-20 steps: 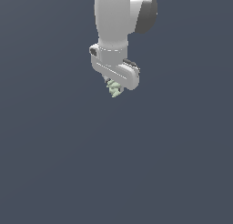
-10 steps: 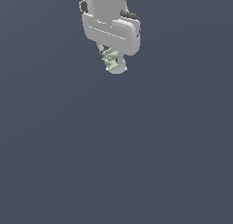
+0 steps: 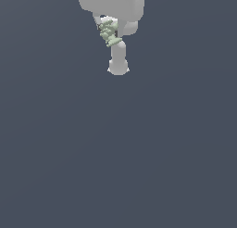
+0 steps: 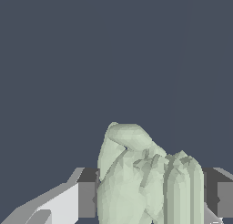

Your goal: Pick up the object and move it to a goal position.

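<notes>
The object (image 3: pixel 109 32) is a small pale grey-green lumpy thing with ridged grooves. It sits between the fingers of my white gripper (image 3: pixel 115 45), high in the exterior view, well above the plain dark grey ground. The white base of my arm shows behind it. In the wrist view the object (image 4: pixel 141 182) fills the gap between the two dark finger pads (image 4: pixel 86 199), which press on it from both sides. My gripper (image 4: pixel 152 201) is shut on the object.
Only a flat dark grey surface (image 3: pixel 118 153) shows around and below the gripper. No other objects, containers or goal marker show in either view.
My gripper has moved upward in the exterior view with the object still held. The hand now looks larger and is partly cut off by the frame's upper edge.
</notes>
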`<state>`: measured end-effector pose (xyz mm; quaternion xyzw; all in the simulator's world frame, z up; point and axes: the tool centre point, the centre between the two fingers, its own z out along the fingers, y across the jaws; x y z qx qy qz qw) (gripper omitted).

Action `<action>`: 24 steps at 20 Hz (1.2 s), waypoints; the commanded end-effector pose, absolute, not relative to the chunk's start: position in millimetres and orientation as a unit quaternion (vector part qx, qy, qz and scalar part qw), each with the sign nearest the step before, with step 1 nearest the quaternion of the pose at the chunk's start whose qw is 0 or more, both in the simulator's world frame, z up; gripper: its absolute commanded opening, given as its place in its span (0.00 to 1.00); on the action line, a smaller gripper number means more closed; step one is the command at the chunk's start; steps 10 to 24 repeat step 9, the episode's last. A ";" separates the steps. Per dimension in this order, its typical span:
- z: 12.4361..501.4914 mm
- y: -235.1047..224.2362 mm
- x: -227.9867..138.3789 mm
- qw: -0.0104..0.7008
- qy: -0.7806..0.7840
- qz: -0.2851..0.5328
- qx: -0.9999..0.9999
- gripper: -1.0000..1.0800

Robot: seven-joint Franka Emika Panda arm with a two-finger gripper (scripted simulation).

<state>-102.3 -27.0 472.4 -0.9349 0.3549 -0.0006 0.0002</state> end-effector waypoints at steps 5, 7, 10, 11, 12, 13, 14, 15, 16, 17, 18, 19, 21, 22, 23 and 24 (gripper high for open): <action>494.2 -28.8 -105.3 0.000 0.355 0.000 -0.935 0.00; 496.4 -29.0 -105.2 0.000 0.355 0.000 -0.935 0.00; 497.0 -29.1 -105.1 0.000 0.355 0.000 -0.935 0.00; 497.0 -29.1 -105.1 0.000 0.355 0.000 -0.935 0.00; 497.0 -29.1 -105.1 0.000 0.355 0.000 -0.935 0.00; 497.0 -29.1 -105.1 0.000 0.355 0.000 -0.935 0.00; 497.0 -29.1 -105.1 0.000 0.355 0.000 -0.935 0.00; 497.0 -29.1 -105.1 0.000 0.355 0.000 -0.935 0.00; 497.0 -29.1 -105.1 0.000 0.355 0.000 -0.935 0.00; 497.0 -29.1 -105.1 0.000 0.355 0.000 -0.935 0.00; 497.0 -29.1 -105.1 0.000 0.355 0.000 -0.935 0.00; 497.0 -29.1 -105.1 0.000 0.355 0.000 -0.935 0.00; 497.0 -29.1 -105.1 0.000 0.355 0.000 -0.935 0.00; 497.0 -29.1 -105.1 0.000 0.355 0.000 -0.935 0.00; 497.0 -29.1 -105.1 0.000 0.355 0.000 -0.935 0.00; 497.0 -29.1 -105.1 0.000 0.355 0.000 -0.935 0.00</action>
